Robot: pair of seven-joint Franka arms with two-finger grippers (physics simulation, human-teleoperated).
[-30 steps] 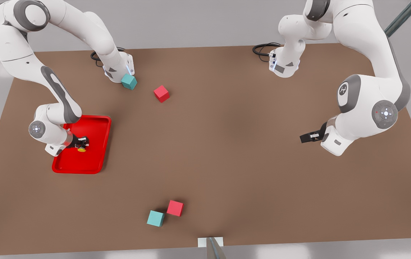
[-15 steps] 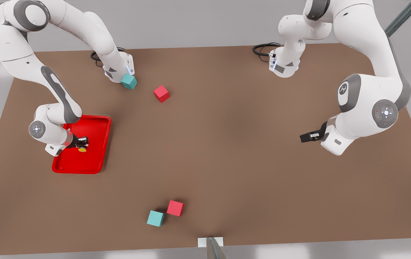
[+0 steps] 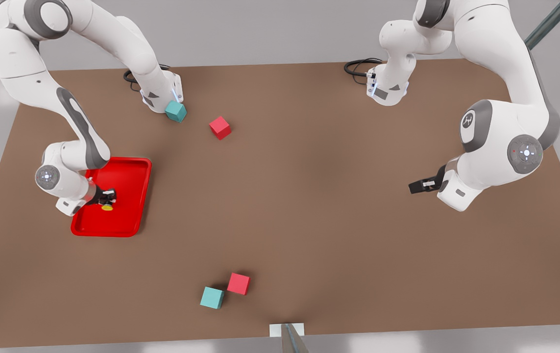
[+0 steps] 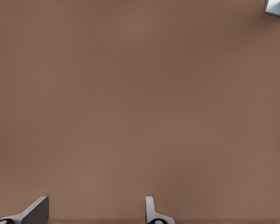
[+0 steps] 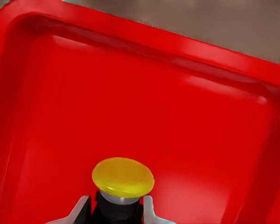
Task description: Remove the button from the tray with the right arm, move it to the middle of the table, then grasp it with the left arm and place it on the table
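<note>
The red tray (image 3: 130,179) lies on the brown table (image 3: 309,206) at the front view's left. Over its middle, my right gripper (image 3: 107,198) is shut on the dark base of the button (image 3: 107,208), whose yellow cap points out past the fingertips. In the right wrist view the button (image 5: 123,177) sits between the two fingers (image 5: 80,209) above the tray floor (image 5: 130,93). My left gripper (image 3: 413,188) waits at the front view's right, above bare table. In the left wrist view it is open (image 4: 93,214) with nothing between its fingers (image 4: 35,212).
A teal cube (image 3: 176,111) and a red cube (image 3: 220,127) lie near the far edge beside the right arm's base. Another red cube (image 3: 238,283) and teal cube (image 3: 212,297) sit close together near the front edge. Bare table spans the middle.
The right gripper, holding the button, has shifted slightly toward the front view's left over the tray. The left arm has not moved.
</note>
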